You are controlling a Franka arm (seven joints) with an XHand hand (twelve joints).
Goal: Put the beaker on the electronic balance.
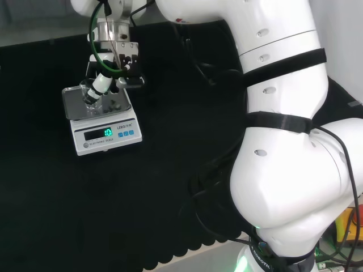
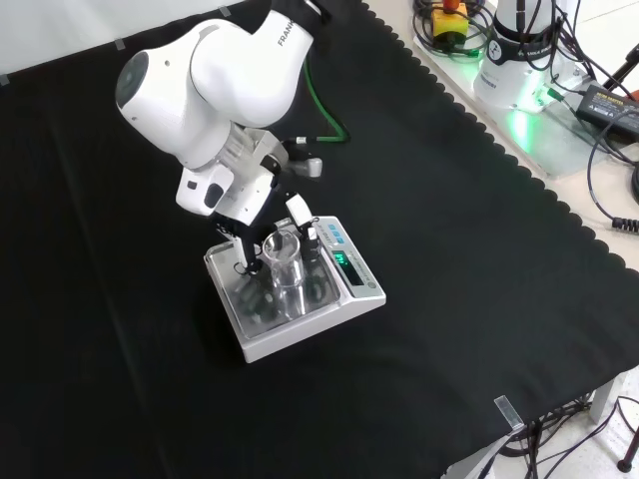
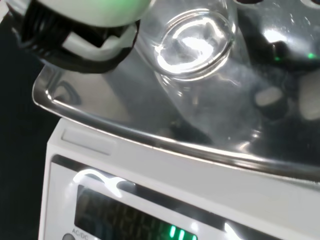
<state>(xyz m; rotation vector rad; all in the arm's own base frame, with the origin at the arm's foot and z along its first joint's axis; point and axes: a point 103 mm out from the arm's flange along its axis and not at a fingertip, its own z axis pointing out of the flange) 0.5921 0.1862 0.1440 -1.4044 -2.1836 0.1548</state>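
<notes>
The clear glass beaker (image 2: 284, 261) stands upright on the steel pan (image 2: 250, 304) of the white electronic balance (image 2: 354, 289), whose display is lit green. The black and white hand (image 2: 250, 195) hangs over the pan from above. Its fingers are curled down round the beaker, a dark one (image 2: 245, 257) on its left and white-tipped ones (image 2: 301, 213) on its right. In the head view the hand (image 1: 120, 55) reaches a finger (image 1: 101, 84) down to the beaker (image 1: 89, 97) on the balance (image 1: 108, 135). The wrist view shows the beaker (image 3: 195, 45) on the pan (image 3: 125, 117) with a fingertip (image 3: 85, 45) against its wall.
Black cloth (image 2: 479, 249) covers the bench all round the balance. A green cable (image 2: 324, 105) runs along the arm above the hand. The cloth's scalloped edge (image 2: 499, 140), with cables and boxes beyond it, lies at the front view's right.
</notes>
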